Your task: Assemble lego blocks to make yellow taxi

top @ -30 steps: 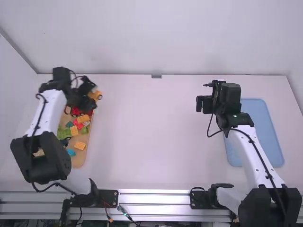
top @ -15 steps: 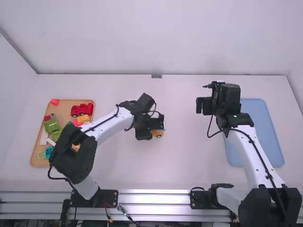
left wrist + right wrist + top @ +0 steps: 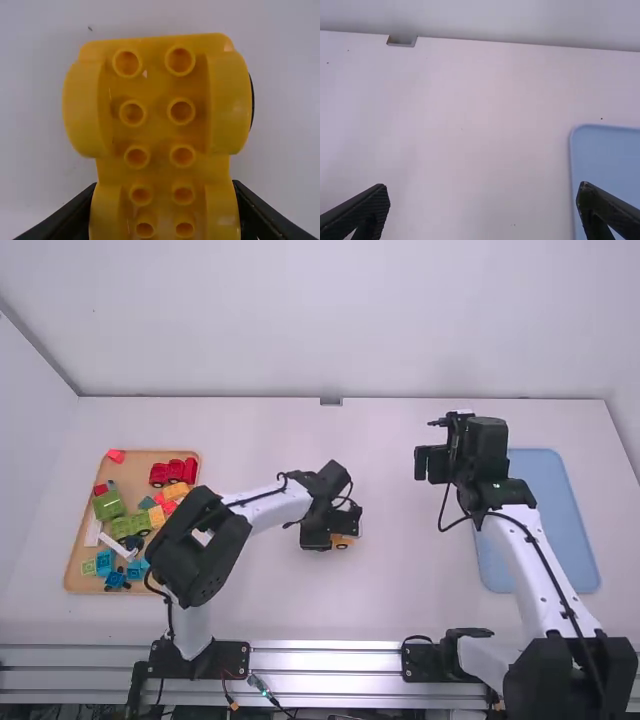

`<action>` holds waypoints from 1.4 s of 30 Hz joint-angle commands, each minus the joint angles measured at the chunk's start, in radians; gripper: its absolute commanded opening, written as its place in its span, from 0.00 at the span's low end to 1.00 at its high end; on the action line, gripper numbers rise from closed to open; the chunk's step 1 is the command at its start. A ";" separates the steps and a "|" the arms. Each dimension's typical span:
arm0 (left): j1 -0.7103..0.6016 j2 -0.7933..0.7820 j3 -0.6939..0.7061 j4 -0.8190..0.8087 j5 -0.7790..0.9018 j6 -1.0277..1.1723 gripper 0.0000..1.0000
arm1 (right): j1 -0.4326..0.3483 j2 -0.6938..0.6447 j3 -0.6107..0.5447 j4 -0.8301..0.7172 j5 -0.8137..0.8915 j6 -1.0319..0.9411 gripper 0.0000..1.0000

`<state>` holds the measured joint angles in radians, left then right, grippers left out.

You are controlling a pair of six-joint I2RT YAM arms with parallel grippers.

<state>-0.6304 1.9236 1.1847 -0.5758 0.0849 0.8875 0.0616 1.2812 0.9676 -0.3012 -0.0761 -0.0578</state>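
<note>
To the right of the brown tray (image 3: 130, 472), well apart from it, the left gripper (image 3: 343, 531) has its fingers closed around the yellow wheeled block (image 3: 157, 140). Farther right of that same tray hangs the right gripper (image 3: 430, 462) — fingers spread wide, nothing between them — with the blue tray (image 3: 550, 510) farther right again

Blue tray (image 3: 552, 482) on white table (image 3: 405, 585)

A yellow plastic car-shaped block (image 3: 162, 135), with paired hollow round studs, sits clamped between two black fingers (image 3: 70, 217). Beyond it lies a smooth white tabletop (image 3: 35, 125).
</note>
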 commanded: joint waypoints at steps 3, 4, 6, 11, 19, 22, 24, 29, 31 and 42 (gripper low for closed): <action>0.009 0.005 -0.002 0.027 -0.096 -0.083 0.36 | 0.005 0.006 0.041 0.002 -0.005 -0.002 0.99; 0.007 0.005 -0.005 0.034 -0.102 -0.089 0.39 | 0.005 0.006 0.041 0.002 -0.006 -0.002 0.99; 0.007 0.005 -0.014 0.038 -0.096 -0.077 0.45 | 0.005 0.006 0.041 0.001 -0.005 -0.002 0.99; 0.007 0.005 -0.048 0.040 -0.074 -0.024 0.61 | 0.005 0.006 0.041 0.000 -0.005 -0.002 0.99; 0.003 0.004 -0.055 0.076 -0.077 -0.028 0.99 | 0.005 0.006 0.041 0.001 -0.005 -0.001 1.00; 0.002 -0.003 -0.019 0.033 -0.079 -0.046 0.99 | 0.005 0.006 0.041 0.001 -0.005 0.001 0.99; 0.010 -0.021 0.019 -0.021 -0.093 -0.081 0.99 | 0.005 0.006 0.041 0.002 -0.005 0.002 0.99; 0.058 -0.087 0.103 -0.141 -0.122 -0.173 0.99 | 0.005 0.006 0.041 0.006 -0.005 0.002 0.99; 0.101 -0.134 0.110 -0.153 -0.120 -0.235 0.99 | 0.005 0.006 0.041 0.005 -0.005 0.002 0.99; 0.544 -0.307 0.076 -0.203 -0.128 -0.730 0.99 | 0.005 0.006 0.041 0.008 -0.006 0.002 0.99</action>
<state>-0.1440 1.6295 1.2850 -0.7681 -0.0319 0.3180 0.0620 1.2812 0.9676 -0.2951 -0.0761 -0.0563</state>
